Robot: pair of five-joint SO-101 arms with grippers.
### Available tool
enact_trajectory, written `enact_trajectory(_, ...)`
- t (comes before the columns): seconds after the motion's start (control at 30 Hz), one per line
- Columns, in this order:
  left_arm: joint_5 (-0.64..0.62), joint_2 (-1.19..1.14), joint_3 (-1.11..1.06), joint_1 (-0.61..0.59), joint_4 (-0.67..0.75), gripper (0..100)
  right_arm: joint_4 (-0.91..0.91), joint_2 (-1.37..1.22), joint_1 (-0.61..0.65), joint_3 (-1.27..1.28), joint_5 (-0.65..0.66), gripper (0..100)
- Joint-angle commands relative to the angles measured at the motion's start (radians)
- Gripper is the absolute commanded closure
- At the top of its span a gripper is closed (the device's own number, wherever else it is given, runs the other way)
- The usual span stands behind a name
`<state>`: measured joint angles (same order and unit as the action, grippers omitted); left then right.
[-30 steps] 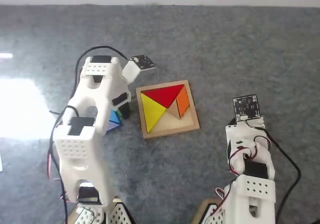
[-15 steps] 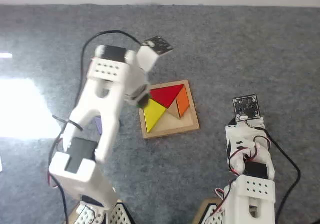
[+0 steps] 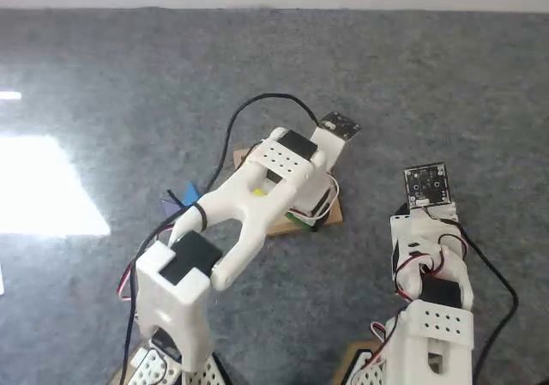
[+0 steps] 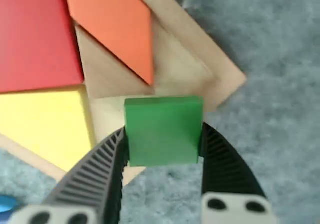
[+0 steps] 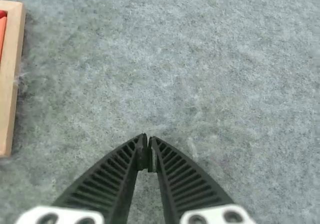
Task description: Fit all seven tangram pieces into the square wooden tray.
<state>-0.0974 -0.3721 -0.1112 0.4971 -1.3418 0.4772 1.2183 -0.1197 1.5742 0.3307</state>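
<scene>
The square wooden tray [image 4: 220,79] holds a red triangle [image 4: 35,34], a yellow triangle [image 4: 45,124] and an orange parallelogram [image 4: 112,24], with bare wood between them. My left gripper [image 4: 162,134] is shut on a green square [image 4: 162,119], which hangs over the tray's corner beside the orange piece. In the high view the left arm lies across the tray [image 3: 243,156], and the green square [image 3: 296,219] peeks out at the tray's near edge. My right gripper [image 5: 148,159] is shut on nothing, low over the carpet to the right of the tray [image 5: 10,79].
A blue piece [image 3: 190,196] and a purple piece [image 3: 171,206] lie on the grey carpet left of the tray. The right arm [image 3: 429,248] stands at the near right. A bright glare patch covers the carpet at the far left.
The left arm has swung from the carpet left of the tray across to the tray's near right corner, carrying the green square. The right arm has stayed put.
</scene>
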Motion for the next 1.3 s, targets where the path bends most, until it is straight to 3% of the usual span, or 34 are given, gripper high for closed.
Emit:
enact_trajectory(0.0,-0.041,0.006,0.01,-0.068,0.044,99,-0.025,0.027,-0.013,-0.009,0.009,99.2)
enact_trajectory(0.27,0.051,0.006,0.007,-0.112,0.063,98,-0.025,0.027,-0.012,-0.009,0.009,99.2)
enact_trajectory(0.47,0.064,0.006,0.01,-0.112,-0.002,86,-0.025,0.027,-0.01,-0.009,0.009,99.2)
enact_trajectory(0.7,0.063,0.006,0.007,-0.11,-0.034,85,-0.025,0.027,-0.01,-0.009,0.009,99.2)
enact_trajectory(0.9,0.066,0.006,0.01,-0.11,-0.052,77,-0.025,0.027,-0.01,-0.009,0.009,99.2)
enact_trajectory(1.27,0.069,0.008,0.047,-0.121,-0.061,77,-0.025,0.027,-0.01,-0.009,0.009,99.2)
